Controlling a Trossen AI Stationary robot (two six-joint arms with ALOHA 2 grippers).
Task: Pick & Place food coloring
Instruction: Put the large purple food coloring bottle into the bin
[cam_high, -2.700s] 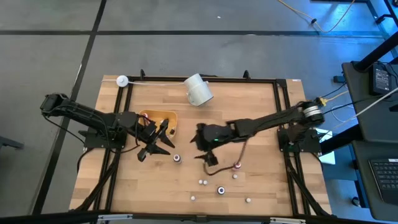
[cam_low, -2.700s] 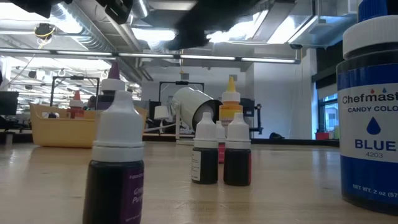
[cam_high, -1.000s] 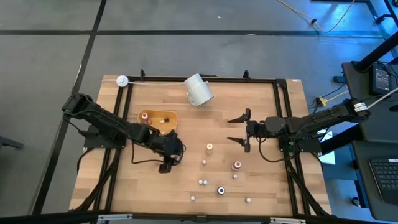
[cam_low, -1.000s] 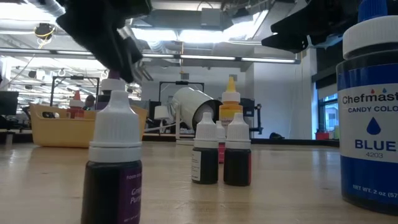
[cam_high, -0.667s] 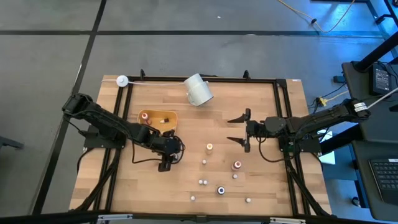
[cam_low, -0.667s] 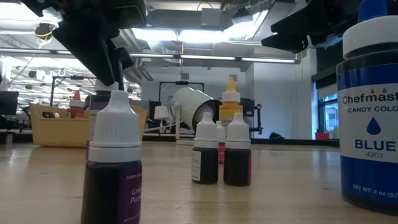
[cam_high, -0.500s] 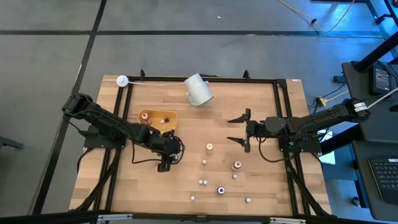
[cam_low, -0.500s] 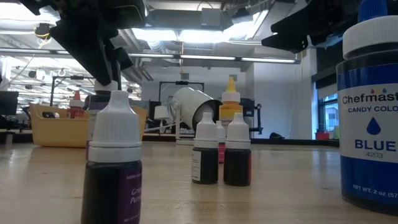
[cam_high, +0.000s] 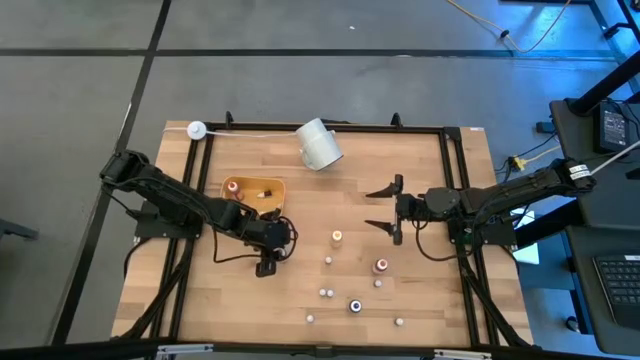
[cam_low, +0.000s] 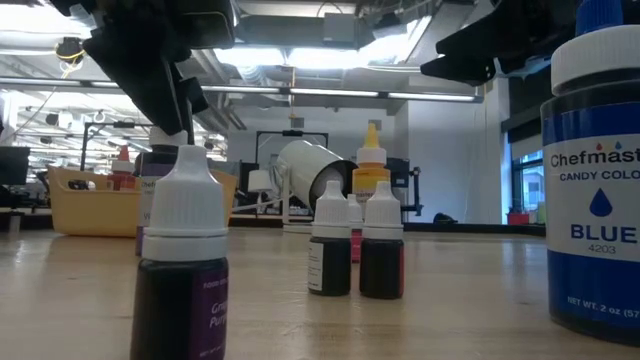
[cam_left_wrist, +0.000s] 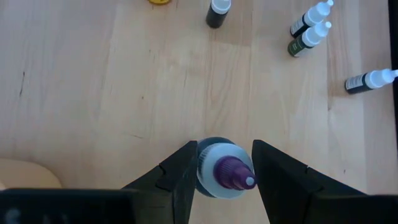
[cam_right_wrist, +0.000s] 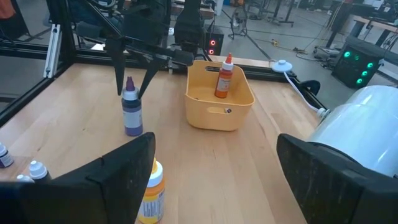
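Note:
A small food coloring bottle with a purple tip and a white shoulder stands left of the table's middle. My left gripper is shut on it from above. Its fingers flank the bottle's top. Several more food coloring bottles stand on the near right half, among them an orange-capped one and a red-capped one. One more stands in the yellow tray. My right gripper hangs open above the table, right of centre, holding nothing. My left gripper pinches the purple-tipped bottle at its white shoulder between its two fingers. The fingers slant steeply down from above, one on each side of the shoulder. The bottle stays upright, and its base looks set on the table.
A big white cup lies on its side at the far edge. The yellow tray sits just beyond my left gripper. A white round knob marks the far left corner. Bare wood lies between the tray and the orange-capped bottle.
My left gripper has come down and turned a good deal while staying over the same spot. In the low view the bottle between its fingers has shifted slightly toward the table's left.

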